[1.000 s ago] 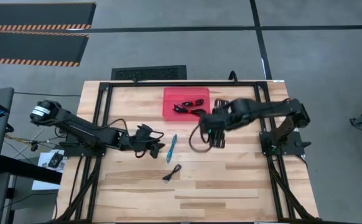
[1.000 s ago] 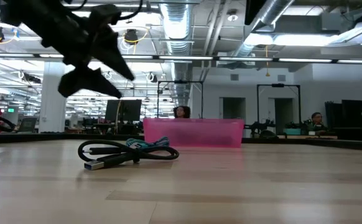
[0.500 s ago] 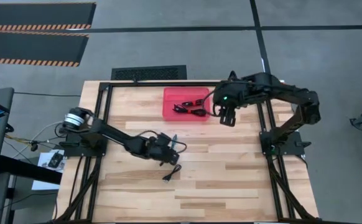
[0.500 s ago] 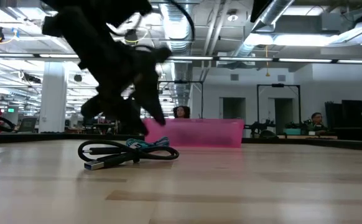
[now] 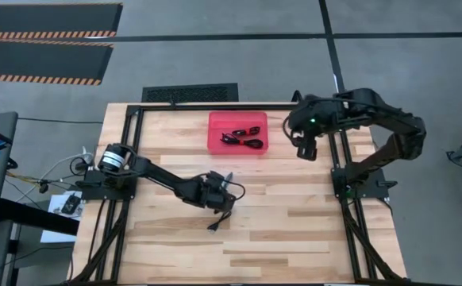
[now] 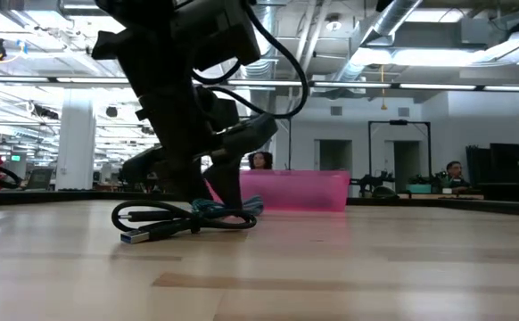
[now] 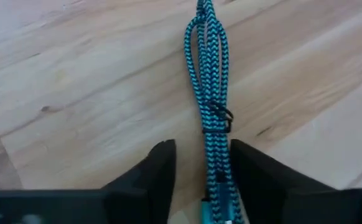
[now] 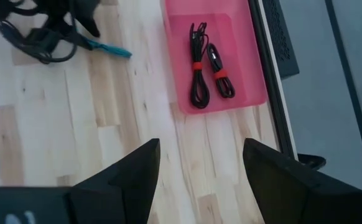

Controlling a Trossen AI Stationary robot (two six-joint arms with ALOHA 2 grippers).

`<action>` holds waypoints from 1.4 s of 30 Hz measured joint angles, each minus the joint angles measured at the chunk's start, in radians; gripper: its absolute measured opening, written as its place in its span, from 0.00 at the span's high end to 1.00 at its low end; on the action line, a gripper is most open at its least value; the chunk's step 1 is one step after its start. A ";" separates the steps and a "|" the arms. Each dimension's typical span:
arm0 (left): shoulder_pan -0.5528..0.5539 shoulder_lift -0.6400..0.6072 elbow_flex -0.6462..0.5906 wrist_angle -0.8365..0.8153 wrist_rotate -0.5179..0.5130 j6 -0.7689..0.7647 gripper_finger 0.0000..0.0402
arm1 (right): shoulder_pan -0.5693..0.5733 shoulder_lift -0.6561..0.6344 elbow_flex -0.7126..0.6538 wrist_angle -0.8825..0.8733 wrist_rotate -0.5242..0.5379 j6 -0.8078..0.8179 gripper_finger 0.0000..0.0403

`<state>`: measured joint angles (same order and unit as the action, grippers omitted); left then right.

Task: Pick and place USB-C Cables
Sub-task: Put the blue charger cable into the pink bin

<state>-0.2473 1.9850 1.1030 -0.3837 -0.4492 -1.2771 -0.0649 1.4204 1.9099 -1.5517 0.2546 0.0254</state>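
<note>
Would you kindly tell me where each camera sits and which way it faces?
High view: overhead, straight down on the table, both arms.
Low view: tabletop height, facing the room; left arm over the blue cable.
Left wrist view: looks past its fingers, astride the light blue cable.
Right wrist view: looks down past its fingers at the red tray.
Shared: blue cable, left wrist and low views.

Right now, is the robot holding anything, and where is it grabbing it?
Nothing is firmly held yet. The left gripper has its fingers on either side of the blue cable near one end. The right gripper is open and empty.
</note>
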 joint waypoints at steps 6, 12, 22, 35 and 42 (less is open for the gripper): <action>0.015 -0.044 0.011 -0.033 0.061 0.012 0.96 | -0.001 -0.041 0.000 -0.004 0.000 0.032 0.37; 0.071 -0.109 0.004 -0.047 0.140 0.104 0.99 | 0.030 -0.089 -0.033 0.015 0.001 0.148 0.37; 0.174 -0.391 0.007 0.069 0.110 0.359 0.99 | 0.165 -0.363 -0.553 0.368 0.001 0.359 0.37; 0.286 -0.766 0.009 0.342 0.187 0.715 0.99 | 0.159 -0.411 -1.001 1.233 -0.025 0.473 0.37; 0.287 -0.776 0.010 0.534 0.390 0.868 0.99 | 0.111 -0.200 -1.006 1.917 -0.033 0.370 0.37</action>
<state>0.0399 1.2095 1.1130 0.1505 -0.0594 -0.4088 0.0460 1.2206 0.9040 0.3654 0.2215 0.3959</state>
